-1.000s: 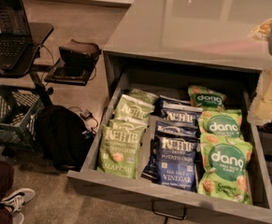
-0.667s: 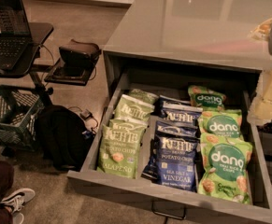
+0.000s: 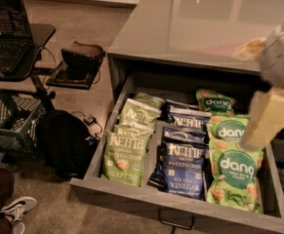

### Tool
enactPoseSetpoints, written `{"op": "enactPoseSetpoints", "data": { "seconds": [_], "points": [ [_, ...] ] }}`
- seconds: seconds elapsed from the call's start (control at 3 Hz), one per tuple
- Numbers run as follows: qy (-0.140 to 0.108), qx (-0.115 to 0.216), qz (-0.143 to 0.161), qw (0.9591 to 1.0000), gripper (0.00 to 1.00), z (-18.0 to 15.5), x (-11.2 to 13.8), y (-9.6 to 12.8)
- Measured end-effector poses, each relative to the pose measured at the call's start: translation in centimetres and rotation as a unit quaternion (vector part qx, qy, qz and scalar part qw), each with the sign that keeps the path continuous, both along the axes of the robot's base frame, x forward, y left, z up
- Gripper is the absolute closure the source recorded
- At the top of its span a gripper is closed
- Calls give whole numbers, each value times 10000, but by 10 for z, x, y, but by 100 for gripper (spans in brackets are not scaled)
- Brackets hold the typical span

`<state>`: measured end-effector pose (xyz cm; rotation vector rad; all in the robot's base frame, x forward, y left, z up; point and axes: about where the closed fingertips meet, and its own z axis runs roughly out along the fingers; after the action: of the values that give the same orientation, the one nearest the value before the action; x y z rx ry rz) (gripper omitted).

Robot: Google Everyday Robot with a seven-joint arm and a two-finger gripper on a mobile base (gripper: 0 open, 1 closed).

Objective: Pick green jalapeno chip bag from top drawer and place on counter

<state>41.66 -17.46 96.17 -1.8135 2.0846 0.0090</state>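
The top drawer (image 3: pixel 131 197) stands pulled open below the counter (image 3: pixel 190 18), with its thin metal handle (image 3: pixel 175 224) at the front. In its left column lie olive-green Kettle bags, one behind another. The front one is the green jalapeno chip bag (image 3: pixel 127 156), flat, with JALAPENO readable along its bottom. My gripper (image 3: pixel 259 128) is a pale, blurred shape hanging over the drawer's right side, above the brighter green bags. It is well to the right of the jalapeno bag and does not touch it.
Dark blue Kettle sea salt and vinegar bags (image 3: pixel 183 167) fill the middle column and Dang bags (image 3: pixel 234 172) the right one. On the floor to the left are a black bag (image 3: pixel 63 140), a crate (image 3: pixel 10 121), a laptop (image 3: pixel 5 28) on a stand, and a person's shoe (image 3: pixel 17 206).
My gripper and arm have moved left and down from the right edge, now reaching over the drawer's right side. The bags and drawer have not moved.
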Motion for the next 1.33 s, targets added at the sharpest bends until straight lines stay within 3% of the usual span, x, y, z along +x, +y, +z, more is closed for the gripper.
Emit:
{"op": "enactPoseSetpoints", "data": {
  "seconds": [0.33,0.67,1.0,1.33],
  "points": [
    [51,450,813,9957,0,-33,-18,63],
    [12,734,1331,9884,0,-64,-14,120],
    [34,815,1381,9870,0,-103,14,157],
    [219,785,1020,9914,0,-148,57,169]
  ]
}}
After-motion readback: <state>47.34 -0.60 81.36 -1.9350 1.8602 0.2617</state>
